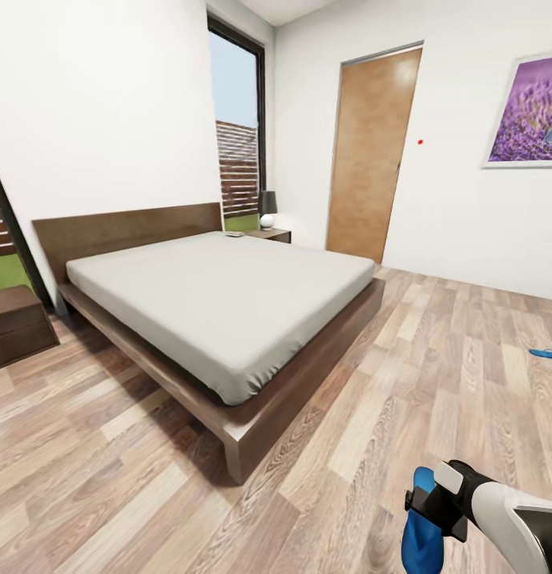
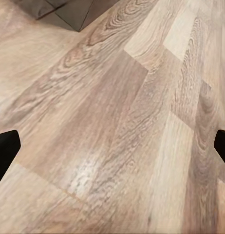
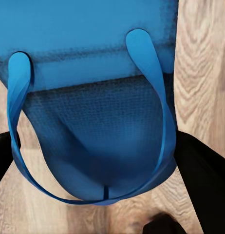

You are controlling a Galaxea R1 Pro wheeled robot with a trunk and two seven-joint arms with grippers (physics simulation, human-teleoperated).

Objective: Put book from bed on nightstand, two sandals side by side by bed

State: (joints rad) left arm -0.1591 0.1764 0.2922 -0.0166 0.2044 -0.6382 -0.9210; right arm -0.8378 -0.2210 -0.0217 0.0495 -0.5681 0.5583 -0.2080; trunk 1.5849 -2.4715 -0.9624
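**One sandal carried, the other waiting on the floor**

The right gripper (image 1: 423, 510) pinches a blue sandal (image 1: 421, 532) at the lower right of the head view, above the wooden floor (image 1: 108, 478). In the right wrist view the sandal (image 3: 93, 97) hangs between the two dark fingers (image 3: 205, 180), its thin straps looping toward the camera; I judge it is held by the sole edge so that it can be set down flat. The second sandal (image 1: 546, 353) lies on the floor, well apart from the bed (image 1: 228, 303), at the right edge of the view.

The left gripper (image 2: 112, 146) is spread wide and holds nothing; only bare floor shows between its fingertips.

A small flat object (image 1: 234, 233) lies at the far corner of the mattress, near the nightstand (image 1: 272, 234) with its lamp (image 1: 267, 209); it may be the book, but it is too small to tell.

The sandal pair is not yet together, so I think the carried one needs a place beside the bed.
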